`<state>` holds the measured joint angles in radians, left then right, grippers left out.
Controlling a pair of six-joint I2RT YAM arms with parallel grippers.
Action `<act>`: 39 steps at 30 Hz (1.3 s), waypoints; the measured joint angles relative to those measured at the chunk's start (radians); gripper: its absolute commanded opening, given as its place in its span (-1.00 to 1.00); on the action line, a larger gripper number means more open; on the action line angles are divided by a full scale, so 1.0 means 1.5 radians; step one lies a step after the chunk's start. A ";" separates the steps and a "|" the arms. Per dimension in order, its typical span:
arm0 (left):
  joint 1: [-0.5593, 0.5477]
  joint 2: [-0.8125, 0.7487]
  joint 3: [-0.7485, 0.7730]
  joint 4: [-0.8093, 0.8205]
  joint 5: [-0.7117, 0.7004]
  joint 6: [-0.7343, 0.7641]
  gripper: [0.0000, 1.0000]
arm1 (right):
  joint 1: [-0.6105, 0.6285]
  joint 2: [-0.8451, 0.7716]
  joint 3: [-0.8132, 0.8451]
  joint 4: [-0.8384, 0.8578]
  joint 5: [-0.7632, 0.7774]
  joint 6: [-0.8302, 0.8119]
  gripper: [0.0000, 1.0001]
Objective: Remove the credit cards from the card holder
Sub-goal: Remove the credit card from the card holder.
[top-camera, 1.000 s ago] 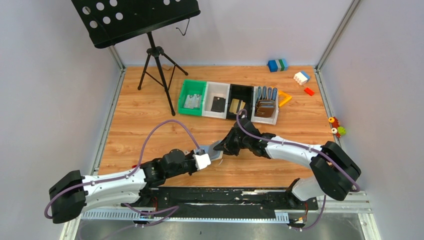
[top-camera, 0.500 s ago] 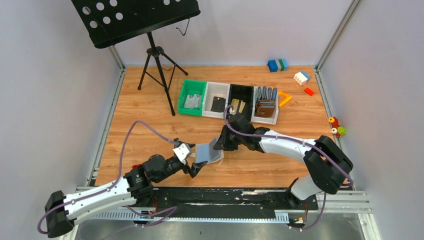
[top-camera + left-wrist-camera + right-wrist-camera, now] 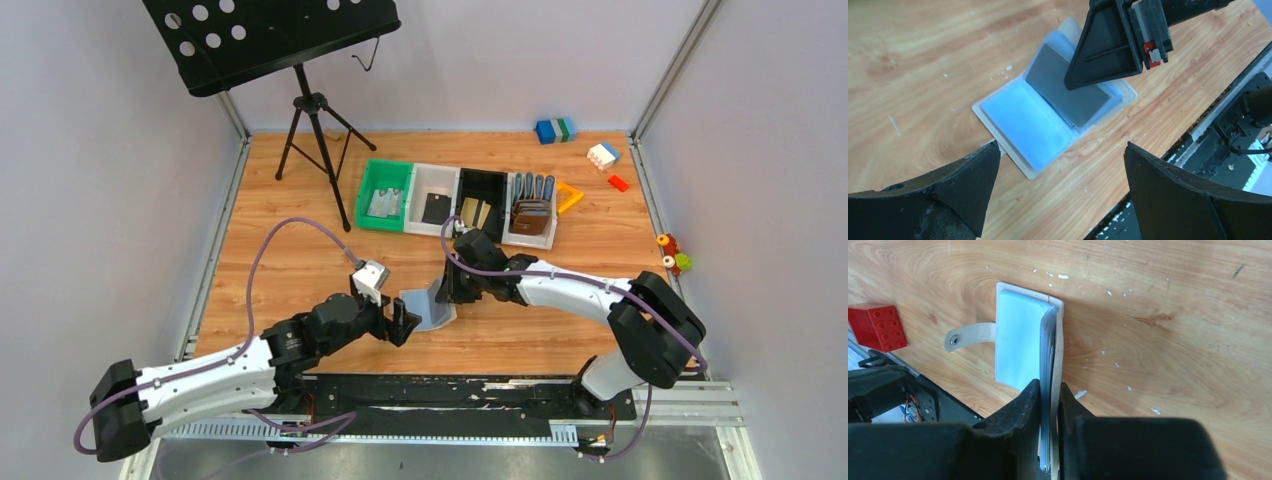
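Note:
The card holder [image 3: 428, 306] lies open on the wooden table, its light blue-grey inside [image 3: 1023, 120] facing up. A grey credit card [image 3: 1068, 92] sits in its far half. My right gripper [image 3: 1049, 385] is shut on that half's cover and sleeves, holding them on edge; the strap tab [image 3: 970, 335] lies flat. In the top view the right gripper [image 3: 447, 285] is at the holder's far right edge. My left gripper [image 3: 1060, 150] hangs open just near of the holder, touching nothing, low and left of it [image 3: 395, 325] in the top view.
A row of bins stands behind: green [image 3: 385, 203] with a silvery card, white [image 3: 436, 208] with a black card, black [image 3: 476, 212] with gold cards, and one with brown wallets [image 3: 532, 215]. A music stand [image 3: 315, 130] is at back left. A red brick [image 3: 877, 326] lies near the front edge.
My left gripper opened wide, let go of the card holder and rose a little. The right gripper shifted slightly left, still gripping the holder's far half.

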<state>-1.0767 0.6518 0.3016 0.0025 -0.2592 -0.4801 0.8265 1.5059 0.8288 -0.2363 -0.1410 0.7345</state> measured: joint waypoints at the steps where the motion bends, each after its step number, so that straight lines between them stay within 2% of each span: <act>1: 0.002 0.023 0.010 -0.003 0.007 -0.014 0.89 | 0.001 0.000 0.000 -0.006 0.006 -0.003 -0.51; 4: 0.022 0.072 0.019 -0.005 0.042 -0.061 0.62 | 0.001 0.000 0.000 -0.012 0.018 -0.007 -0.35; 7: 0.051 0.114 0.019 -0.003 0.078 -0.103 0.28 | 0.002 -0.001 -0.002 -0.011 0.024 -0.009 -0.34; 11: 0.065 0.171 0.023 0.001 0.106 -0.133 -0.32 | 0.002 -0.005 -0.012 -0.009 0.024 -0.010 -0.31; 14: 0.065 0.211 0.041 0.001 0.116 -0.140 -0.72 | 0.002 -0.006 -0.016 -0.007 0.023 -0.009 -0.09; 16: 0.065 0.238 0.061 0.001 0.119 -0.139 -0.86 | 0.002 -0.008 -0.021 -0.004 0.021 -0.006 0.01; 18: 0.065 0.259 0.081 0.001 0.119 -0.137 -1.00 | 0.002 -0.015 -0.028 -0.002 0.019 -0.004 0.03; 22: 0.080 0.284 0.101 0.002 0.125 -0.136 -1.00 | 0.002 -0.034 -0.042 0.001 0.018 -0.002 -0.02; 29: 0.132 0.342 0.101 0.011 0.154 -0.136 -1.00 | 0.002 -0.067 -0.056 0.011 0.013 0.011 -0.37; 39: 0.139 0.418 0.102 0.047 0.202 -0.136 -1.00 | 0.002 -0.068 -0.056 0.019 -0.010 0.021 -0.34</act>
<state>-0.8677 1.2785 0.4541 0.0723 0.0433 -0.6842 0.8291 1.4044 0.7448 -0.2085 -0.1558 0.7658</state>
